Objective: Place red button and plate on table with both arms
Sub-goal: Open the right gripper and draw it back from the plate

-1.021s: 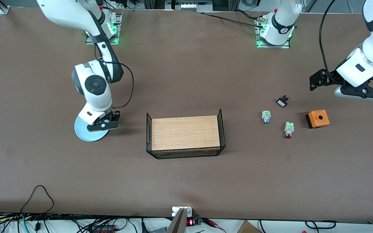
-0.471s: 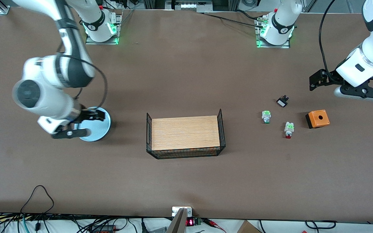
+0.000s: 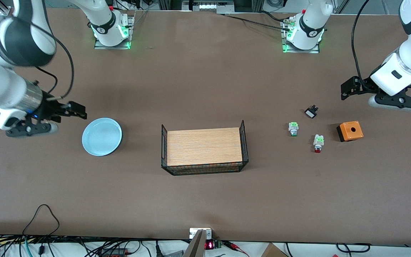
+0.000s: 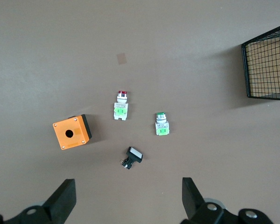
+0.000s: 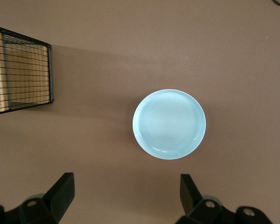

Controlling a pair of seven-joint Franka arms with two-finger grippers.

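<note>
The pale blue plate (image 3: 102, 137) lies flat on the brown table (image 3: 205, 200), toward the right arm's end; it also shows in the right wrist view (image 5: 169, 123). My right gripper (image 3: 30, 130) (image 5: 126, 182) is open and empty, up in the air beside the plate, apart from it. The red button (image 3: 318, 143) (image 4: 121, 105) lies on the table toward the left arm's end. My left gripper (image 3: 398, 103) (image 4: 128, 186) is open and empty, held high over the table near the buttons.
A green-capped button (image 3: 293, 129) (image 4: 161, 124), a small black-and-white switch (image 3: 311, 112) (image 4: 132, 157) and an orange box (image 3: 350, 131) (image 4: 72, 132) lie around the red button. A wood-floored black wire basket (image 3: 203, 146) stands mid-table.
My right gripper has left the plate, risen and swung away toward the right arm's end of the table. The plate stays where it was. The left arm has not moved.
</note>
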